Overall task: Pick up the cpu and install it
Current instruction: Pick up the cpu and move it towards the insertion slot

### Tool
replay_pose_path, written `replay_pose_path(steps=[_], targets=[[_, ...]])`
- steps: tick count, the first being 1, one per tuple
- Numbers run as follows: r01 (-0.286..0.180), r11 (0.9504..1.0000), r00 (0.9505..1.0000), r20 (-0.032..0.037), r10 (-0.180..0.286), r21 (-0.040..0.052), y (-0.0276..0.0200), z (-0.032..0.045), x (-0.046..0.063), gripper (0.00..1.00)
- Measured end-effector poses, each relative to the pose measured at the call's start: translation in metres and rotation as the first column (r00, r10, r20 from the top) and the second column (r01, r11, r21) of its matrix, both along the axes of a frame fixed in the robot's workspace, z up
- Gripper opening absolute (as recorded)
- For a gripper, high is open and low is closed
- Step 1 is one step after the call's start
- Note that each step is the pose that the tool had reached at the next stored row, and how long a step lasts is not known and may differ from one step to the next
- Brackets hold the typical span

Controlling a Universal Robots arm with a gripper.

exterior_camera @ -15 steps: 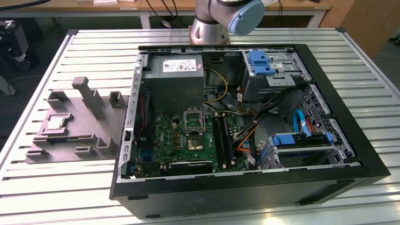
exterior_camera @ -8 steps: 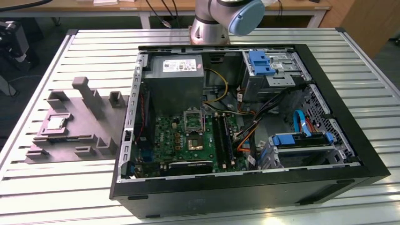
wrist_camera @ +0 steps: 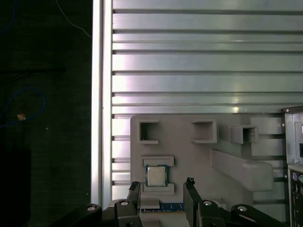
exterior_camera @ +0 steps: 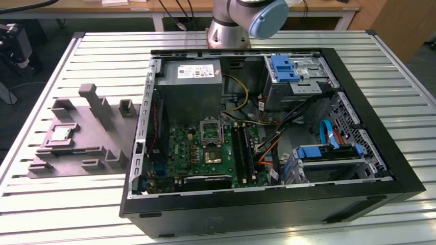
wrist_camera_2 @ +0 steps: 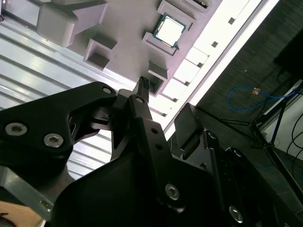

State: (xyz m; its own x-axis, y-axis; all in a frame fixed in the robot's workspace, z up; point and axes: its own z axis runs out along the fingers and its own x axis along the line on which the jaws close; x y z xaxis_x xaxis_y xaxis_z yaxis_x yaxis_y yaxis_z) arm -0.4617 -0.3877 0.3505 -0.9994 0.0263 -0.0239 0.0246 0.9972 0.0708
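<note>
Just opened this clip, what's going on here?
A robot arm is working over the parts tray. The cpu lies in its recess on the grey moulded tray, beside the open computer case on the slatted table. The gripper hangs above the tray, jaws open and empty, with the cpu lined up between them. It is not yet lifted.

The cpu [wrist_camera: 155,176] had a pale silver top edged in green, set in the matt grey tray [exterior_camera: 75,153]. Under the tray the table [exterior_camera: 95,51] was silvery, striped with ribs. Beside the tray, the case [exterior_camera: 272,209] was black, its motherboard [exterior_camera: 185,148] green, its drive brackets [exterior_camera: 284,69] blue.
</note>
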Motion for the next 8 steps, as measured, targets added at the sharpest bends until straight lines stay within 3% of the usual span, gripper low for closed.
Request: replay_pose_path(steps=[8], targets=[[0.0, 1.0, 1.0, 0.0001, 0.0, 0.0034, 0.0, -0.0019, 0.0, 0.49]])
